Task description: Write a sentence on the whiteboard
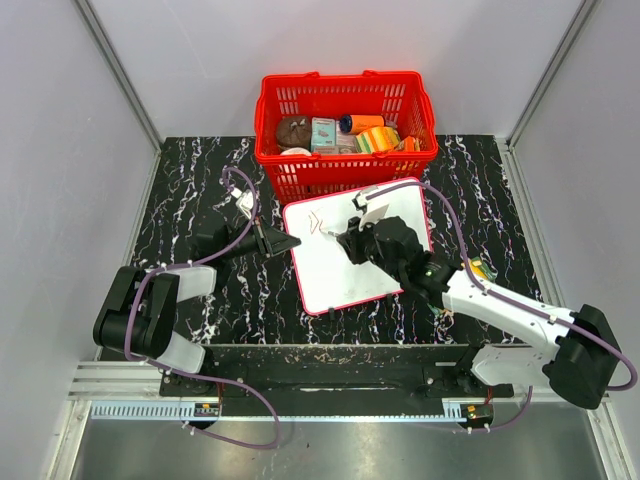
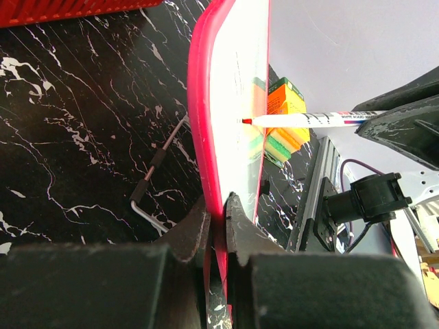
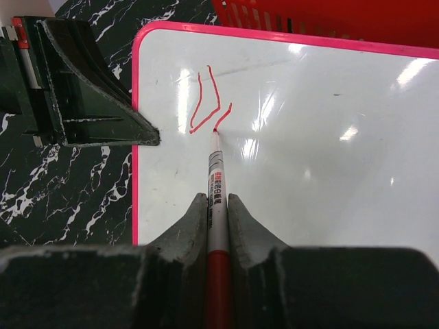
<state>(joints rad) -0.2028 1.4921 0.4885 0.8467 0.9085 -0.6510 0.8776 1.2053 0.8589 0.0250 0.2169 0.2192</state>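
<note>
Right fingers [image 3: 184, 229] are closed on a marker [image 3: 216, 171], its tip pointed onto the unfinished red sentence [image 3: 206, 103]. The whiteboard [image 3: 322, 178], tilted above the counter [image 1: 190, 170], is pinched at its left rim by left fingers [image 2: 195, 236].

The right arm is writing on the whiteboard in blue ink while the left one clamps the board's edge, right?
Not blue: the right wrist view shows the marker in the right gripper laying red strokes on the whiteboard. The left gripper does clamp its edge.
</note>
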